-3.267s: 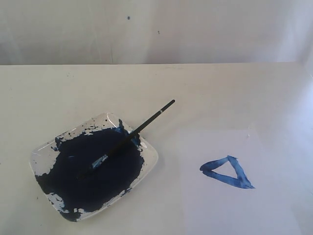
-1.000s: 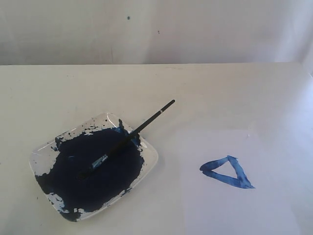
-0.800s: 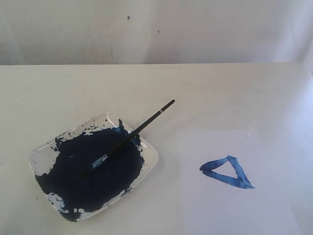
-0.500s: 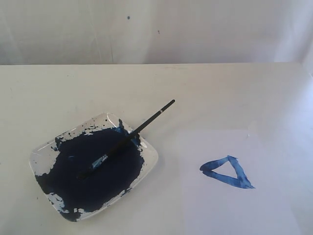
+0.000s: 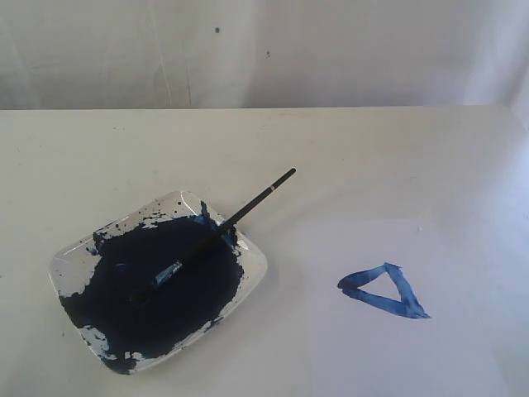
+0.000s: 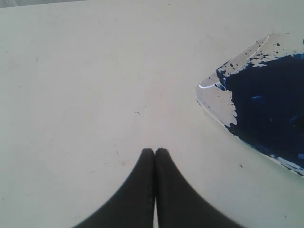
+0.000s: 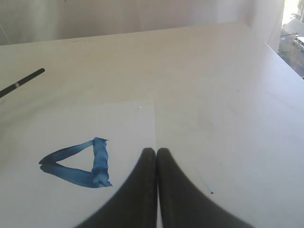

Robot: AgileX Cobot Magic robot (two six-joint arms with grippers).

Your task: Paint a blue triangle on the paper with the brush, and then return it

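The blue triangle (image 5: pixel 384 291) is painted on the paper (image 5: pixel 388 347) at the front right of the exterior view; it also shows as the blue triangle (image 7: pixel 78 163) on the paper (image 7: pixel 57 199) in the right wrist view. The brush (image 5: pixel 216 233) lies in the paint dish (image 5: pixel 253 266), tip in the dark paint, handle sticking out over the rim; its handle end (image 7: pixel 21 81) shows in the right wrist view. My right gripper (image 7: pixel 156 151) is shut and empty above the paper's edge. My left gripper (image 6: pixel 155 151) is shut and empty over bare table beside the dish (image 6: pixel 213 97). Neither arm appears in the exterior view.
The dish holds a large pool of dark-blue paint (image 5: pixel 157 285), with splatters on its rim. The cream tabletop (image 5: pixel 347 149) ends at a pale wall (image 5: pixel 264 50) behind. The table's right edge (image 7: pixel 280 52) shows in the right wrist view.
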